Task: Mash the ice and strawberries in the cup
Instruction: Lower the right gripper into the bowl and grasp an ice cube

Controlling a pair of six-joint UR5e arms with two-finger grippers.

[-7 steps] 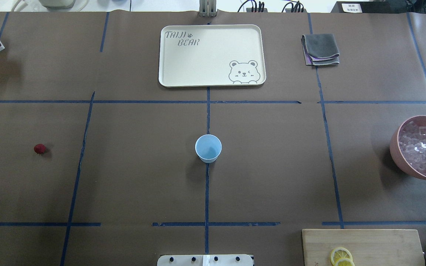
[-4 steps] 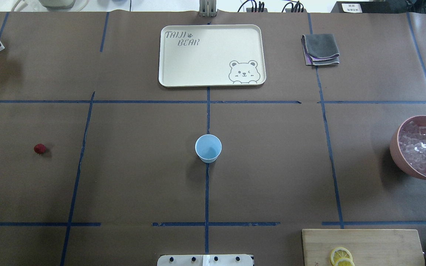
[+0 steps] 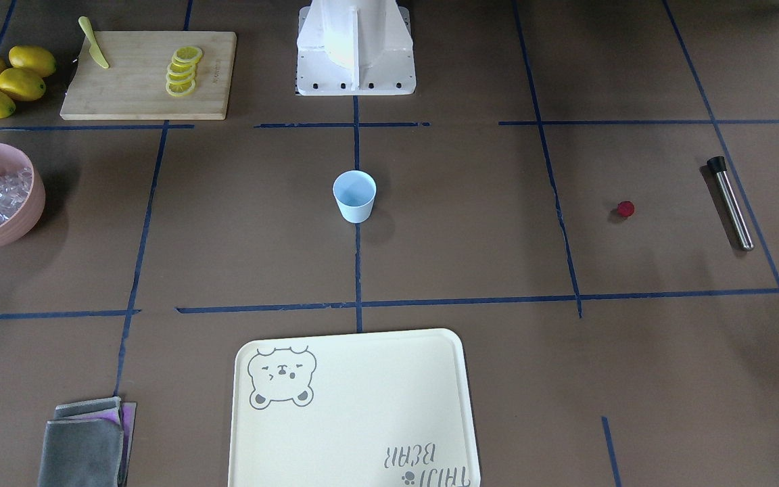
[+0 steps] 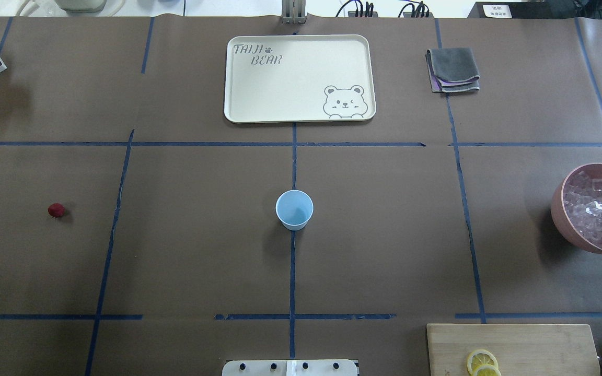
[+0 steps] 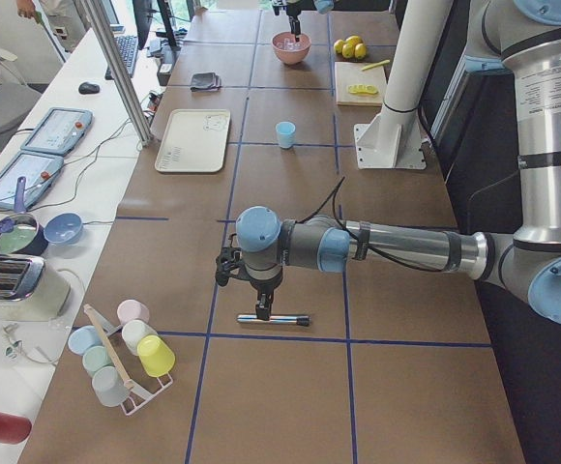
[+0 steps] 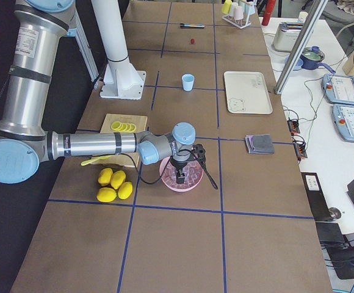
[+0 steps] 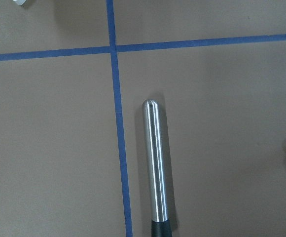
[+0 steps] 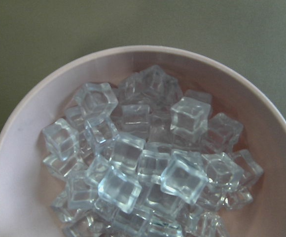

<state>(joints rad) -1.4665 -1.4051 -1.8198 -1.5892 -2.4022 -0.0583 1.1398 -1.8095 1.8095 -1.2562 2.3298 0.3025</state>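
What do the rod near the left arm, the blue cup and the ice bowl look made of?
The rod: brushed metal, probably steel, by its long bright highlight; black matte end. The cup: matte pale blue, likely plastic, no gloss. The bowl: matte pink, plastic or ceramic, cannot tell.

Left arm (image 5: 406, 247) stretched low, left hand (image 5: 262, 308) pointing down, right arm (image 6: 97, 144) likewise, right hand (image 6: 180, 176) pointing down
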